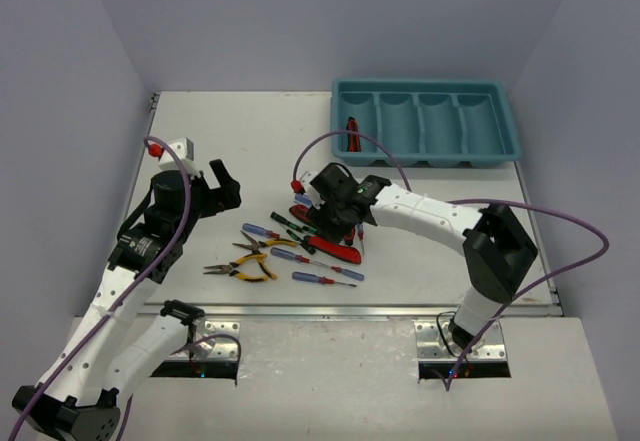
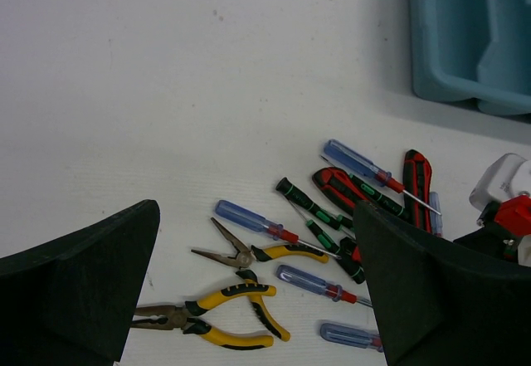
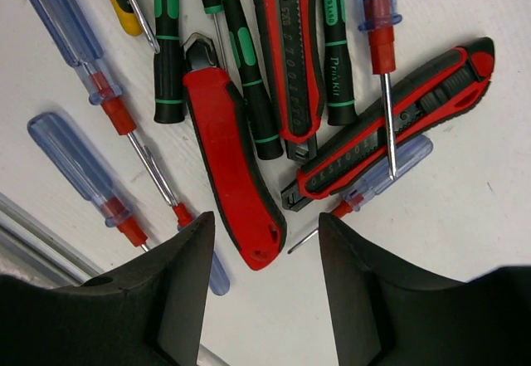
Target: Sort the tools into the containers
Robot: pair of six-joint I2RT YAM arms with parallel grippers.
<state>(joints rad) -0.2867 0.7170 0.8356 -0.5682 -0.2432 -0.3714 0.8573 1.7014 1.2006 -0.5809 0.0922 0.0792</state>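
Your right hand [image 3: 264, 233] is hanging half open over a red knife [image 3: 232, 158] in the tool pile [image 1: 300, 251]. Your left hand [image 2: 255, 217] is hanging wide open beside it. The tray [image 1: 505, 149] is sitting at the tabletop's [image 1: 230, 131] far edge.

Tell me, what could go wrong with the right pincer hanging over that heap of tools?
1. The tools lie packed and crossing. Closing on the red knife, the right pincer might also catch the green screwdriver beside it.
2. A blue screwdriver lies across a second knife; lifting that one could flick the screwdriver away.
3. The tray stands close behind the heap, but a weak grip may drop a tool on the way.
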